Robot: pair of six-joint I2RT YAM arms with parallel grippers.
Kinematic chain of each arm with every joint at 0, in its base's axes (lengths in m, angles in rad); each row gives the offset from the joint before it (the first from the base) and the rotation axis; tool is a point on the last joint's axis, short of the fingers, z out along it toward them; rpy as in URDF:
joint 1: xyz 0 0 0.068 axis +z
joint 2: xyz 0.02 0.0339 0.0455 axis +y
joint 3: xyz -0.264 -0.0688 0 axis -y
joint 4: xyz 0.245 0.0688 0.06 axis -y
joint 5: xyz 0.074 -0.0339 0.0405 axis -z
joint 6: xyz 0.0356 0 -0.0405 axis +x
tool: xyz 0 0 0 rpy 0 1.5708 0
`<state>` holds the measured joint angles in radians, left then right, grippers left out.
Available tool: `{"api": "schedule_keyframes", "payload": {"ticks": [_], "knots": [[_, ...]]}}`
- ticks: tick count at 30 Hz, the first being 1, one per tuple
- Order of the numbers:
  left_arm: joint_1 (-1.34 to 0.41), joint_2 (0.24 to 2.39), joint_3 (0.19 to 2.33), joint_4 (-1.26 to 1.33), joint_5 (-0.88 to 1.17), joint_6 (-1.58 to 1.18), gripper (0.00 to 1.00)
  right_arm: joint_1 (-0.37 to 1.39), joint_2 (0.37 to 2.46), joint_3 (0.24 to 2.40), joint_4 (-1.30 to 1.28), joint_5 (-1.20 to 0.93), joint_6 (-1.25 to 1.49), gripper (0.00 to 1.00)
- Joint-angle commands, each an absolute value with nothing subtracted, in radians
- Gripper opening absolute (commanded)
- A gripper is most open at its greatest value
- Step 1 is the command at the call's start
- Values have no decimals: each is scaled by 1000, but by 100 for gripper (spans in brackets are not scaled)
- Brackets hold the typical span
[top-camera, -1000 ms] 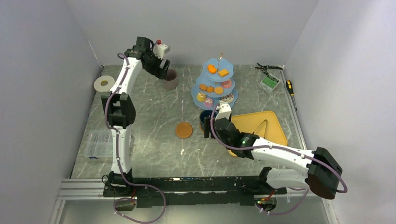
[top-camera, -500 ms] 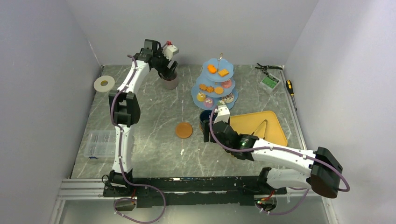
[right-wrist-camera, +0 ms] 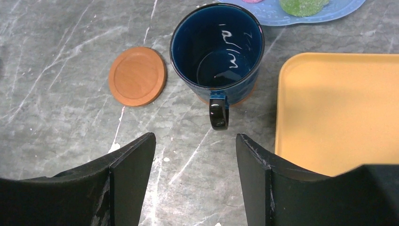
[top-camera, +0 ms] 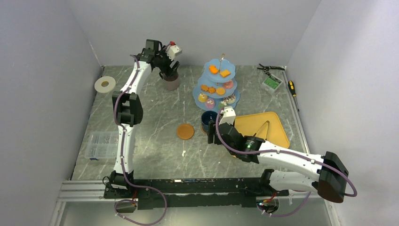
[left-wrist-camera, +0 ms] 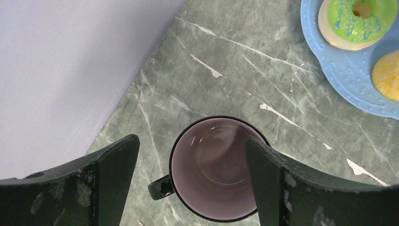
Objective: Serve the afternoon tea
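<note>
The right gripper (right-wrist-camera: 195, 150) hangs low over the table (right-wrist-camera: 56, 37), jaws spread with nothing between them. The handle of the dark-blue mug (right-wrist-camera: 216, 47) points back at the gap, just ahead of the fingertips. That mug stands upright and empty on a brown coaster (right-wrist-camera: 245, 99), of which only a sliver shows. The bare coaster (right-wrist-camera: 137, 75) lies just beside it on the left and the yellow tray (right-wrist-camera: 339, 113) close on the right. Behind the mug rises the light-blue stand (left-wrist-camera: 348, 70), a green doughnut (left-wrist-camera: 357, 19) on its lowest tier and orange biscuits (top-camera: 213, 69) on top. Farthest off, near the back wall, the left gripper (left-wrist-camera: 190, 150) is spread wide astride the empty, upright mauve mug (left-wrist-camera: 216, 179). One finger is clear of it and the other overlaps its rim; whether that one touches, I cannot tell.
</note>
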<state>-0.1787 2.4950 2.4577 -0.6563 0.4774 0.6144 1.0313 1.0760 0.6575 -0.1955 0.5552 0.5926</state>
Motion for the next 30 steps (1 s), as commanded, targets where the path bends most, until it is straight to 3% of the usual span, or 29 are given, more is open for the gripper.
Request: {"api": "schedule_keyframes", "payload": {"ticks": [1,6,15,26,30], "knots": [[-169,2527,2508,-633,532,652,86,1038,1050,691,-217,594,618,67],[-157,2518,2484,-650,561,686,77,1037,1047,686,-227,602,625,67],[-154,2512,2420,-636,508,662,41,1038,1056,695,-223,606,621,65],[-175,2441,2322,-604,278,531,18,1037,1039,689,-210,597,620,59],[-184,2386,2283,-648,179,398,3,1039,1031,684,-201,591,619,57]]}}
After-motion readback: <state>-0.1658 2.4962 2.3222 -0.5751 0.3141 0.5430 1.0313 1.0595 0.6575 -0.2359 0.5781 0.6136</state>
